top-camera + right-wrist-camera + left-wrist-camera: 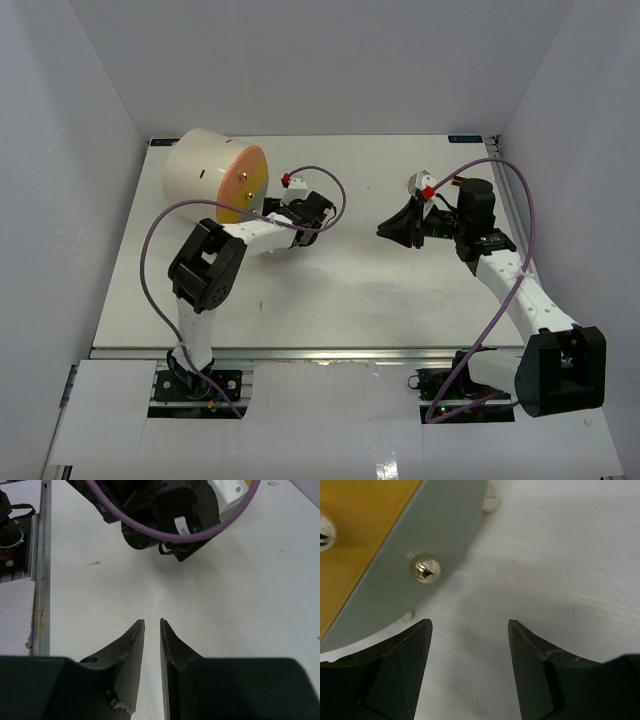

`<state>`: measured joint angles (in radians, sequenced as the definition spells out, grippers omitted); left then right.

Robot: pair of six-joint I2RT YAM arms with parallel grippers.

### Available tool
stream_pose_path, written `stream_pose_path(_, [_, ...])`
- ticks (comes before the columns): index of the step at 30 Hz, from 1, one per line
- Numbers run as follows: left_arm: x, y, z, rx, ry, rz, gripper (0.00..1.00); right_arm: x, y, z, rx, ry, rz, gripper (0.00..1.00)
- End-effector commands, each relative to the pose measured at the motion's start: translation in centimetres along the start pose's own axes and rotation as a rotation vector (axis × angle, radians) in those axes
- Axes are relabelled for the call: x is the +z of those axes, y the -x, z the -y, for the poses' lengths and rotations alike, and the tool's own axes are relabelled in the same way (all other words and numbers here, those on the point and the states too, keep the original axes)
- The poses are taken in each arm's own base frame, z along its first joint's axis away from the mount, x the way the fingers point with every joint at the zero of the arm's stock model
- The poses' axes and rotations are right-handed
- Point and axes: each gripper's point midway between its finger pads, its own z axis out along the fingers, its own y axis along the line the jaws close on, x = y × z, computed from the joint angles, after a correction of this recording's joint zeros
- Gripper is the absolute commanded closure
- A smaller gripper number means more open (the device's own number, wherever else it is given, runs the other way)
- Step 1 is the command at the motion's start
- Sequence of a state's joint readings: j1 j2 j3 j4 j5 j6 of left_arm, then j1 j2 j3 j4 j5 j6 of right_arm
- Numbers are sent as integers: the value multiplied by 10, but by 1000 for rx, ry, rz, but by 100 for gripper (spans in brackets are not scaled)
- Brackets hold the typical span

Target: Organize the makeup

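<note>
Facing the small, likely slippery gold metal knob (425, 568) on the big cream cylinder (200, 165), the left tool (470, 622) hangs released; the right tool (152, 621) sits clenched, empty; what looks like makeup shows partly behind it.

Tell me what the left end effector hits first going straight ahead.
Probably the bare table, just right of the cylinder; the left end effector, open, aims past the gold knob, though depth is unclear.
</note>
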<state>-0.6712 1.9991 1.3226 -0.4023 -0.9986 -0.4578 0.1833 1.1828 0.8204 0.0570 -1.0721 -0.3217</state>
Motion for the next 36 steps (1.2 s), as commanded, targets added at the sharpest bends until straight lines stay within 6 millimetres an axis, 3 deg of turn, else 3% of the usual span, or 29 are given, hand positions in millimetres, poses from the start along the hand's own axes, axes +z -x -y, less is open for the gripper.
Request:
stream_pose_path(1, [3, 40, -33, -205, 287, 163, 24, -1, 7, 2, -40, -1, 17, 75])
stream_pose_path(14, [21, 42, -28, -255, 366, 193, 30, 0, 2, 6, -26, -9, 6, 75])
stream_pose_path(28, [41, 25, -30, -242, 357, 124, 40, -3, 0, 11, -14, -23, 1, 75])
stream_pose_path(32, [43, 21, -28, -229, 357, 117, 45, -3, 0, 12, -12, -23, 3, 75])
stream_pose_path(36, [42, 22, -29, -233, 350, 113, 57, -4, 0, 13, -10, -25, 2, 75])
